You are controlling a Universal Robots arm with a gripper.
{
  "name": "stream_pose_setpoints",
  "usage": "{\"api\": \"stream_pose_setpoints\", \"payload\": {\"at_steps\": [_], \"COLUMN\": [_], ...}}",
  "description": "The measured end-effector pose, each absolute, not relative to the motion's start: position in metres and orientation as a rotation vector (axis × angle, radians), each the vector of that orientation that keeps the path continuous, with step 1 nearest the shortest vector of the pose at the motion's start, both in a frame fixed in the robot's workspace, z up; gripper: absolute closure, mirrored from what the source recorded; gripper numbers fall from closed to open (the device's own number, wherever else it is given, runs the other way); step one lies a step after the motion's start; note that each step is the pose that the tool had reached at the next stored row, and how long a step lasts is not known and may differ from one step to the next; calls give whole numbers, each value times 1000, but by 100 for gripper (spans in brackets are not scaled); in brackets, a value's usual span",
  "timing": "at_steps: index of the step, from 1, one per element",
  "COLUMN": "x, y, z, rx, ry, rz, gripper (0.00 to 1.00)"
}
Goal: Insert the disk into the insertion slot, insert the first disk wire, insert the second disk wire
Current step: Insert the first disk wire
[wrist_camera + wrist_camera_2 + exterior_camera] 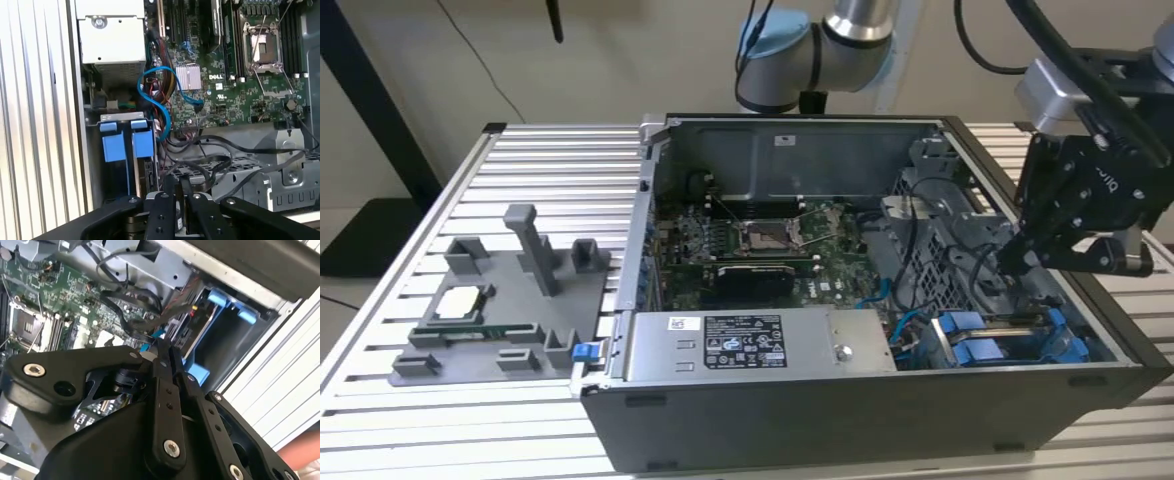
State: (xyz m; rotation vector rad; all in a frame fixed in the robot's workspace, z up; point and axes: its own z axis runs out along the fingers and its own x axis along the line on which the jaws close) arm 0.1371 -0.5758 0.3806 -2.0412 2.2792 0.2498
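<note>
Blue plastic first: two carrier fronts side by side in the grey metal cage, at the corner of the open computer case [854, 420]. Judged to be the disk [143, 143] the one nearer the motherboard [240, 100], though hard to say for certain between the pair. Sitting deep in its slot [119, 118], tab facing the open side, presumably so as to be gripped and slid along the cage walls. Seemingly done with, that first step.

Case laid on its side on the slatted metal worktop [547, 160], side panel off, giving reach from above. Black wires [220, 162] draped loose over the perforated cage top, a blue wire [156, 100] looping down past the carriers; probably slack so as to bring their plugs near the drive's back edge.

Over the cage, just beside the carriers, the hand [165, 351], tilted toward the wires. Fingers [161, 390] pressed close together, tips down among the black wires; perhaps nipping something thin there, but cannot tell what, if anything. Narrow, closed pose suited to a cramped gap between cage wall and cabling.

Silver power supply box [761, 343] alongside the cage, crowding the corner further
</note>
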Motion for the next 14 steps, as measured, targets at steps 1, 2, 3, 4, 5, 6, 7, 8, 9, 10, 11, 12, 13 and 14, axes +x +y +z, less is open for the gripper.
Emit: {"api": "stream_pose_setpoints", "payload": {"at_steps": [1, 2, 3, 4, 5, 6, 7, 8, 9, 10, 11, 12, 13, 14], "x": [133, 131, 129, 128, 127, 127, 126, 126, 126, 125, 125, 125, 125, 125], "y": [-576, -576, -576, -576, -576, -576, -576, -576, -576, -575, -575, -575, -574, -574], "z": [381, 381, 381, 381, 381, 381, 381, 380, 380, 379, 379, 378, 377, 376], "rx": [-2042, -2045, -2050, -2058, -2068, -2078, -2088, -2095, -2100, -2105, -2109, -2118, -2127, -2136], "ry": [2280, 2284, 2291, 2299, 2309, 2318, 2327, 2333, 2336, 2337, 2333, 2326, 2316, 2307], "rz": [248, 241, 228, 210, 190, 169, 148, 133, 123, 115, 107, 102, 99, 95], "gripper": [100, 100, 100, 100, 100, 100, 100, 100, 100, 100, 100, 100, 100, 100]}}
